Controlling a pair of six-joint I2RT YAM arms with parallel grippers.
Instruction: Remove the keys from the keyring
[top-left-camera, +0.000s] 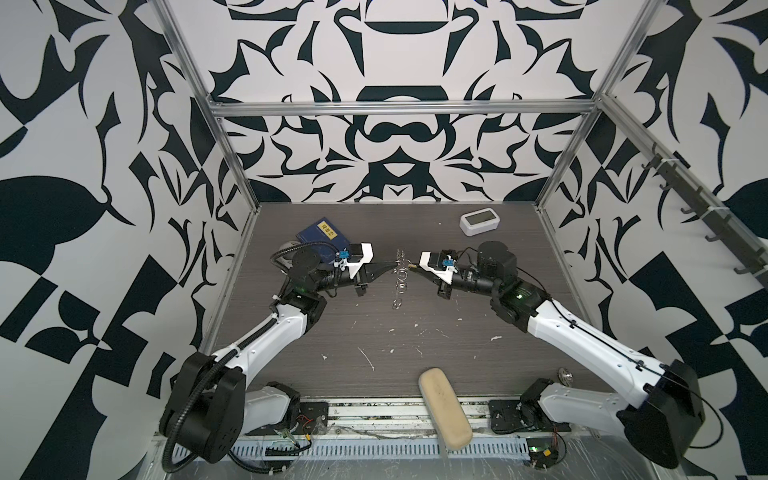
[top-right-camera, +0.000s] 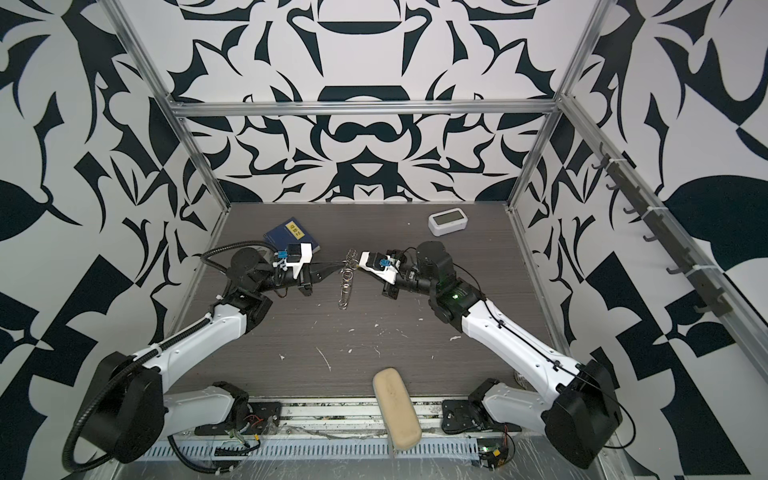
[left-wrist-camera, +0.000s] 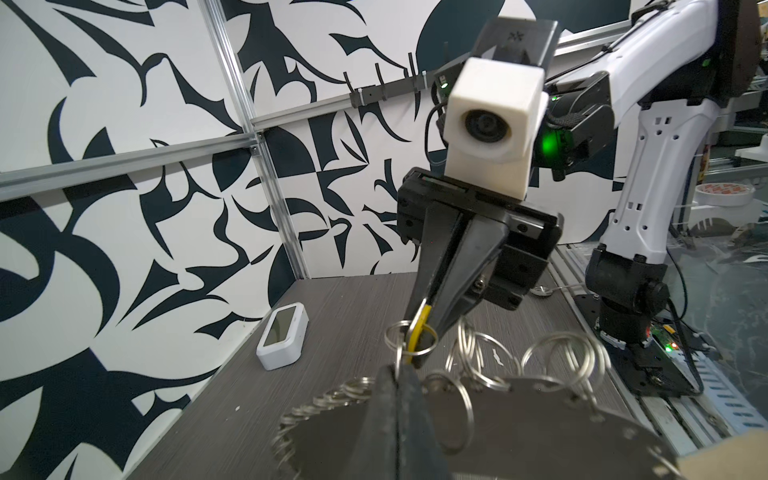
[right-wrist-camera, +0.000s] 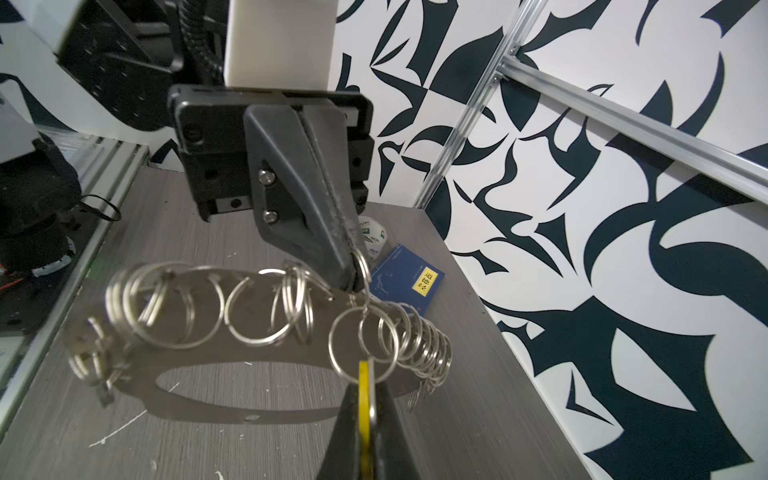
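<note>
While keyring (top-left-camera: 401, 278) runs lengthwise front-to-back | left fingers (right-wrist-camera: 291, 199) clenched on it | right fingers (left-wrist-camera: 469, 266) clamp yellow key (left-wrist-camera: 419, 323), pointing leftward.

Table (top-left-camera: 415, 345): grey woodgrain, flecked white.
Book (top-left-camera: 322, 235): blue with a yellow label, upper left of the tabletop in both top views.
Display unit (top-left-camera: 480, 220): white, upper right.
Case (top-left-camera: 444, 409): beige, oblong, lower centre, lying across the table's front edge.
Hook rail (top-left-camera: 702, 216): dark, on the right wall.

The blue book (top-left-camera: 313, 237), toward 10 o'clock on the table (top-left-camera: 457, 353), bears a yellow label (right-wrist-camera: 424, 281) with 3 dark characters: 道德经. The green print on the tape roll (right-wrist-camera: 374, 236) is unreadable.
</note>
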